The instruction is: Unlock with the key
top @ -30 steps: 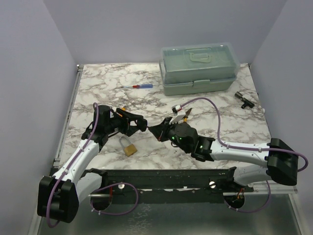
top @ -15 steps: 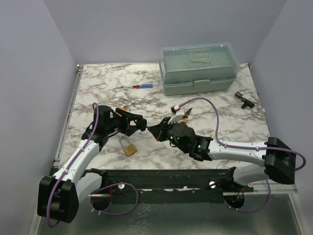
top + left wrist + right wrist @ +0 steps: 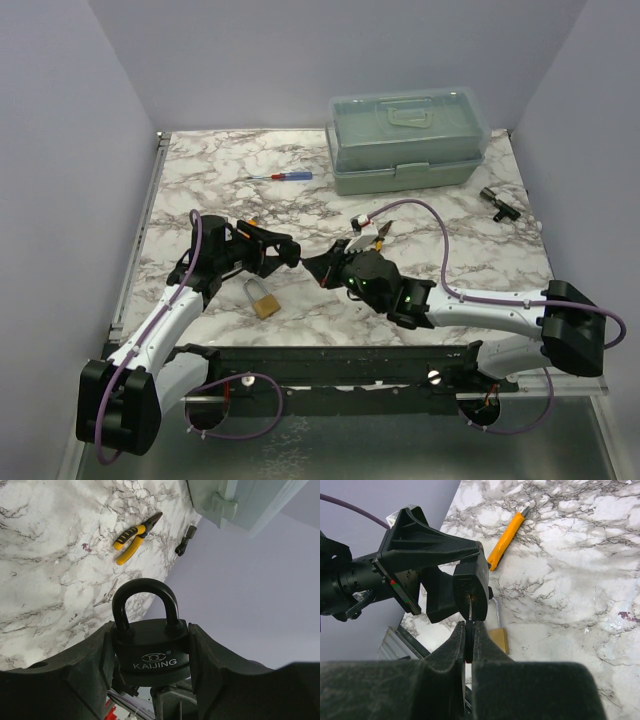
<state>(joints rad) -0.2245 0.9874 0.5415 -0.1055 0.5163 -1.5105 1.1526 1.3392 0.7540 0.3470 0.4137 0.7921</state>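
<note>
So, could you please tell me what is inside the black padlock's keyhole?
The key, pinched in the right claw, points its thin blade into the slot of the black padlock. The lock body hides how deep the tip goes.

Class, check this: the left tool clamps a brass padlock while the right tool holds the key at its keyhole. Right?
No: the left tool clamps the black padlock, as the left wrist view shows; the brass padlock lies on the table. The right tool does hold the key at its keyhole.

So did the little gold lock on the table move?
No. The gold padlock has stayed put, with the same gap from the black rail in front of it.
</note>
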